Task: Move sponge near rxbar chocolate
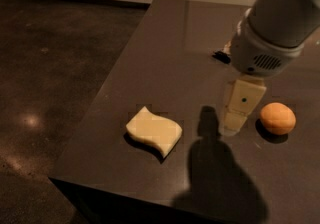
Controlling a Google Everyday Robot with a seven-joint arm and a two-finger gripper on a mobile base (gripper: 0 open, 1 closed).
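Dark tabletop (pixel 165 58) seen from one corner, with the floor (pixel 45 83) to the left. The sponge (pixel 154 131), pale yellow with wavy edges, lies flat near the front left of the tabletop, touching nothing else. The gripper (pixel 232 127) hangs tip-down to the right of the sponge, between it and the orange (pixel 277 118), near the surface and apart from both; it is fully open, and nothing is seen in its hold. The rxbar (pixel 220 57) lies farther back, mostly hidden behind the grey arm (pixel 272 28); only a black end shows. It is well apart from the sponge. The arm's shadow (pixel 220 183) falls toward the front edge.
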